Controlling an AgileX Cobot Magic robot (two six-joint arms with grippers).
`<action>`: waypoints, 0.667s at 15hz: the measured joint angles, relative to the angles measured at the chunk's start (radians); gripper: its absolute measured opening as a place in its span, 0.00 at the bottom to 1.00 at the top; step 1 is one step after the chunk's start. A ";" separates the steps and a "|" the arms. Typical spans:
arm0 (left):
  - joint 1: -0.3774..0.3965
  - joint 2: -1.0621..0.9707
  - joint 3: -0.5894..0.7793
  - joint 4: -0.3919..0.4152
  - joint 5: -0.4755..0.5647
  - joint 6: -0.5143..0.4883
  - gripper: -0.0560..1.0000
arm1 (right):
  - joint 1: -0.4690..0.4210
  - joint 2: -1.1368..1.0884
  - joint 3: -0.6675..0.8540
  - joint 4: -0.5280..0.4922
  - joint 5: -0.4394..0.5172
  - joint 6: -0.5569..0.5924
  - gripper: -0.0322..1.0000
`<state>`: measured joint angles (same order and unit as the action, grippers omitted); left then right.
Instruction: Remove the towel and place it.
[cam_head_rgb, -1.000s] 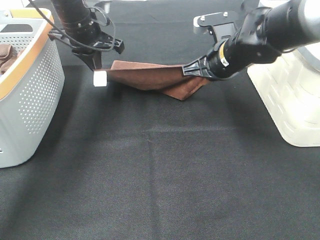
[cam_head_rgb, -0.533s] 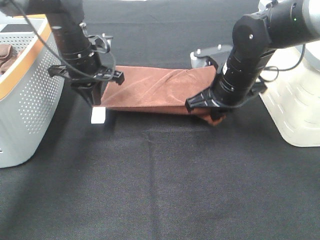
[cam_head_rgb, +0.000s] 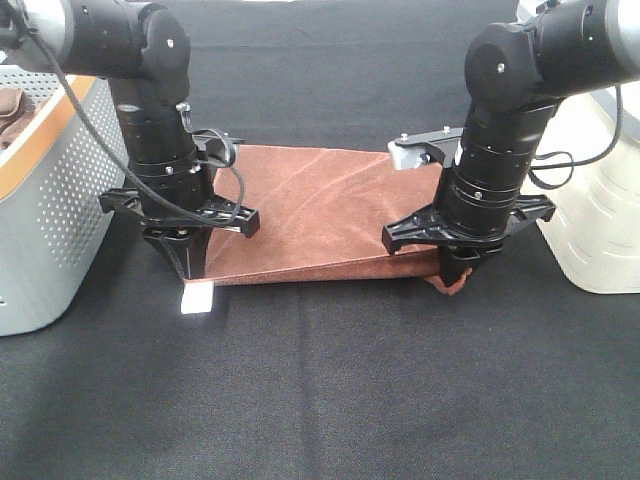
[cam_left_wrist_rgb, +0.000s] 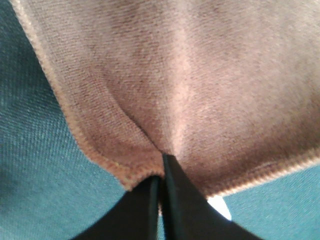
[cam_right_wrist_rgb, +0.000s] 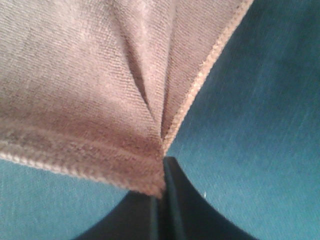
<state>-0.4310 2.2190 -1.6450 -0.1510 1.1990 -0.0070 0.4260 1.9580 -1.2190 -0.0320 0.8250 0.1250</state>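
1. Where the high view starts on the left, a grey basket (cam_head_rgb: 50, 210) with an orange rim stands on the black cloth (cam_head_rgb: 320, 390). A bunched brown cloth (cam_head_rgb: 12, 108) peeks out of it.
2. Next comes the left gripper (cam_head_rgb: 192, 272). It points straight down. Its two black tips are pressed together, and they pinch the near left corner of the towel (cam_head_rgb: 320, 210). The left wrist view shows the corner (cam_left_wrist_rgb: 145, 165) puckered up between the tips.
3. A small white tag (cam_head_rgb: 197, 299) hangs from the towel's edge at that corner.
4. The towel is spread almost flat in the middle, between the two arms. It is reddish brown with a stitched hem. Its near edge sags a little.
5. The right gripper (cam_head_rgb: 456, 280) also points down. Its tips are pressed together too, and they pinch the near right corner, which is folded and bunched.
6. A white bin (cam_head_rgb: 590, 200) stands far right, apart from the towel.
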 joint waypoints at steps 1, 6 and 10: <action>0.000 -0.001 0.000 0.014 0.003 -0.014 0.14 | 0.000 0.000 0.000 0.000 0.011 0.000 0.05; 0.001 -0.041 0.006 0.020 0.008 -0.020 0.74 | 0.000 0.000 0.000 0.011 0.130 0.000 0.75; 0.001 -0.098 0.006 0.002 0.009 -0.019 0.75 | 0.000 -0.008 0.000 0.032 0.211 0.000 0.83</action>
<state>-0.4300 2.1210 -1.6390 -0.1490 1.2080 -0.0260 0.4260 1.9500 -1.2190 0.0000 1.0360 0.1250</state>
